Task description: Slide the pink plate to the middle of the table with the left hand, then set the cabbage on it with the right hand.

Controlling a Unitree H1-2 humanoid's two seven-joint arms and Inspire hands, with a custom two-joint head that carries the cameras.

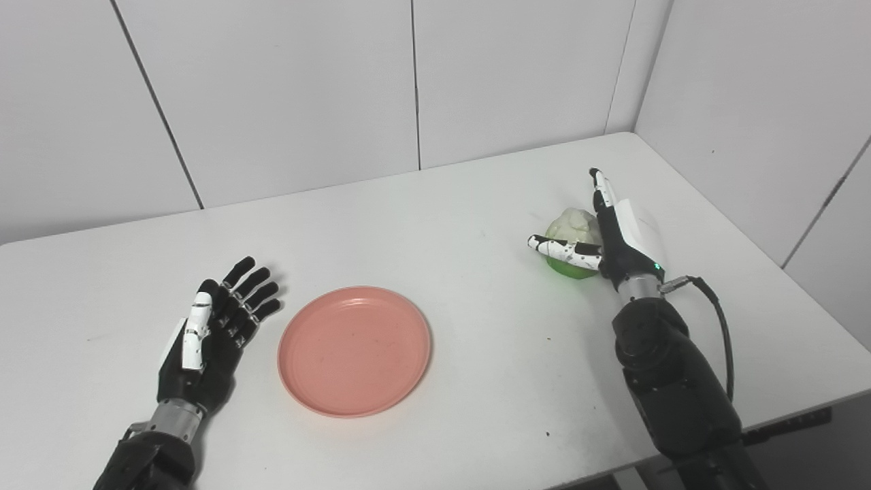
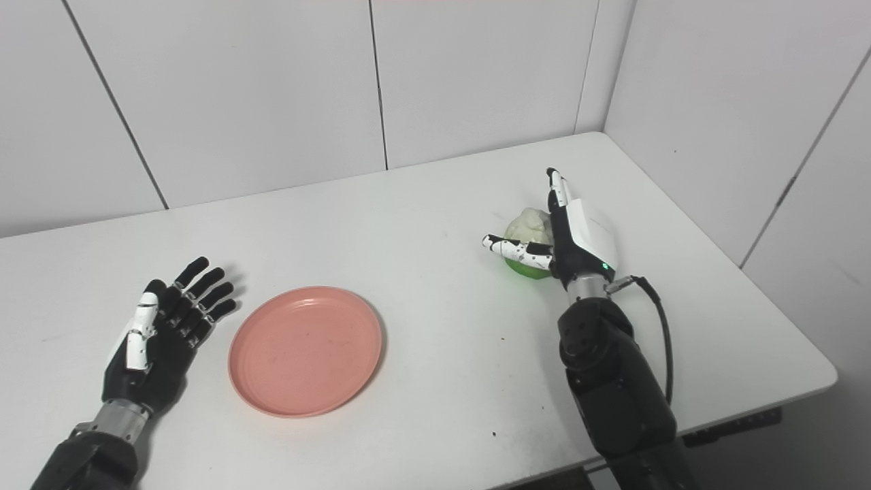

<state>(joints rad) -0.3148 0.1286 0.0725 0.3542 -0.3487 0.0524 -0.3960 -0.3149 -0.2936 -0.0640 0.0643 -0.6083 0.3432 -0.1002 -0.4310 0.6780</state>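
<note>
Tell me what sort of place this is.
Probably a robot test cell, not a kitchen: bare white panel walls box in a plain white table holding only a round pink plastic plate and a pale green cabbage.

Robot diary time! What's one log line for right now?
pink plate: empty, beside left hand | left hand: open, apart from plate | right hand: open at cabbage | cabbage: on table

The pink plate (image 1: 354, 350) lies flat and empty on the white table (image 1: 463, 204), near its front edge and left of the middle. The cabbage (image 1: 573, 238), pale above and bright green below, sits toward the table's right edge.
</note>
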